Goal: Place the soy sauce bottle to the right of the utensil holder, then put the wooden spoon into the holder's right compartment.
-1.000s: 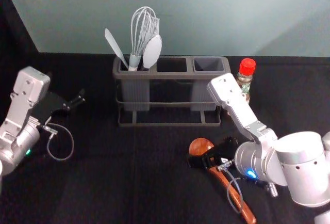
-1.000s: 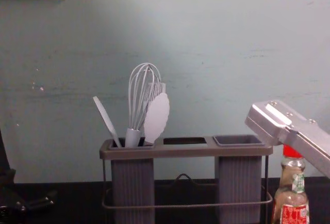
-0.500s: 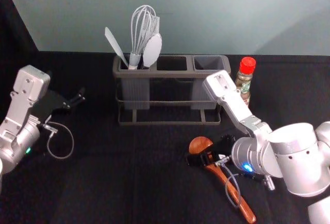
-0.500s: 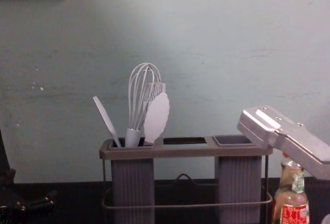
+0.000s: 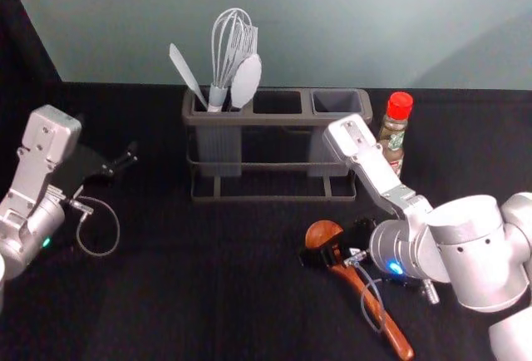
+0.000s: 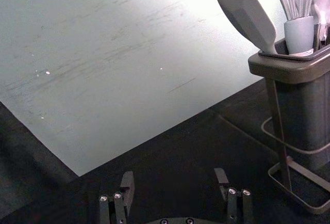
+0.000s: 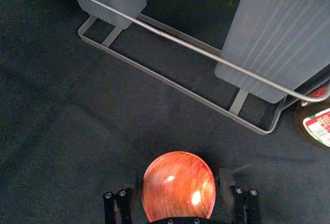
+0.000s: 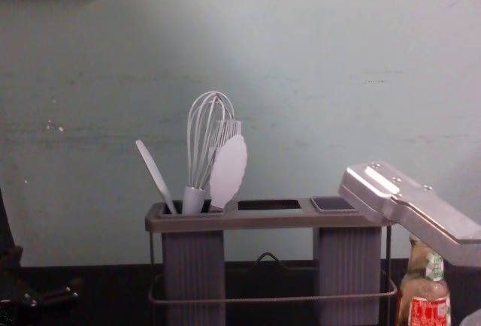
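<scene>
Right wrist view: in front of the holder (image 7: 113, 2), note the right gripper (image 7: 180, 185), fingers (image 7: 227, 188) spread on either side of the bowl of the wooden spoon (image 7: 175, 180), apparently without a pinch. Best to keep the bowl or neck centred between both fingers before squeezing, so as not to nudge or roll the spoon.

Head view: find the spoon flat in front of the holder's right half, bowl nearer the holder, handle slanting away from it. Judge the step in hand as grasping. Aim just below the bowl, across the neck, then close gently and evenly; beware of slipping off the rounded wood. See the soy sauce bottle (image 5: 393, 140) upright, just right of the holder: first part seemingly done.

Chest view: picture the route to the right compartment (image 8: 334, 204), at the holder's right end, partly behind the right arm (image 8: 413, 206). After gripping, lift well above the holder's rim, turn the handle down, and lower it straight in. Keep the elbowed metal away from the bottle, beside the holder.

Left wrist view: left gripper (image 6: 174, 180) parked to the left of the holder, fingers wide apart around nothing. Leave it there.
</scene>
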